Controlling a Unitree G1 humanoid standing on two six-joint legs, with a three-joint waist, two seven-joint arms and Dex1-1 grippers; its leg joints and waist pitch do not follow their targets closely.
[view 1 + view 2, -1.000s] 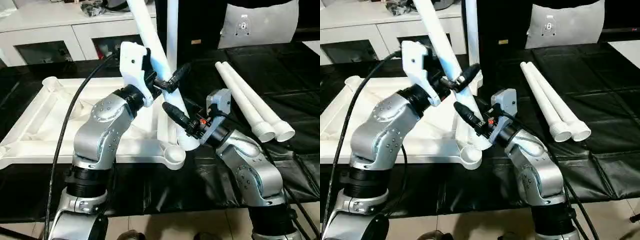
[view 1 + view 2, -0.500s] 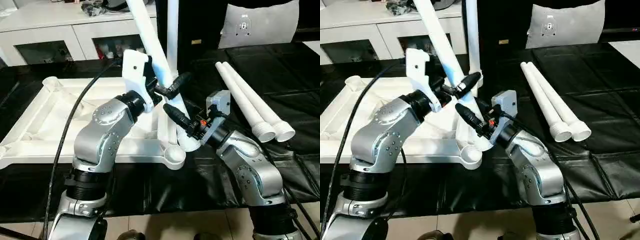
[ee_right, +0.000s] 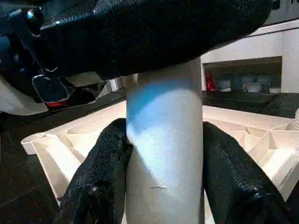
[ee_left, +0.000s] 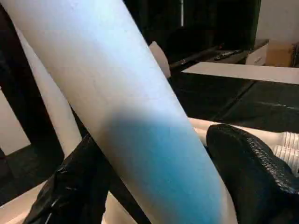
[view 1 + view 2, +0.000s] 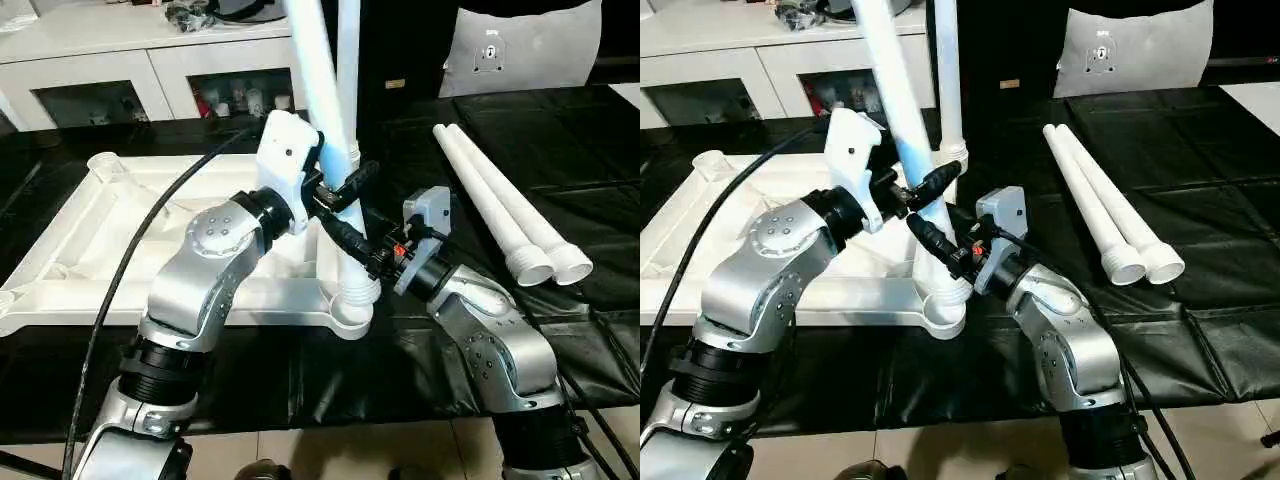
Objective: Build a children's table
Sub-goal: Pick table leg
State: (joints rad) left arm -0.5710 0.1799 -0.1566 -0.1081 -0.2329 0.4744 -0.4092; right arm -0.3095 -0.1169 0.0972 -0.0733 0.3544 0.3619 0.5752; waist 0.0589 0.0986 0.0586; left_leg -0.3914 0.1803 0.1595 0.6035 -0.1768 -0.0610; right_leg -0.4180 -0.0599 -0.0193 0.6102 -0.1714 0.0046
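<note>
Clearly the leg in hand is a long, stiff, hollow tube of smooth white plastic, tapered and round, with a ribbed collar at its lower end; it looks light for its length, but being tall it will lever hard against any grip set low. It stands nearly upright, its ribbed foot sitting at the near right corner socket of the table top. The right tool is clenched on the leg low down, just above the collar; its wrist view shows a black pad pressed on each side of the tube. The left tool brackets the same leg a little higher, its textured fingers close on both sides, though I cannot tell whether they are yet bearing on it.

Glossy plastic on rubbery pads may slip if twisted, so two holds spaced apart along the shaft seem the sensible way to steer it straight into the socket; the low grip guides the foot, the higher one checks the lean.

The top lies upside down on the black-covered desk, showing moulded ribs, a raised rim and rounded corner cups; it is rigid but thin-walled, likely to flex under hard pushing. A second leg stands upright just behind. Two more legs lie side by side on the right, open ends facing near.
</note>
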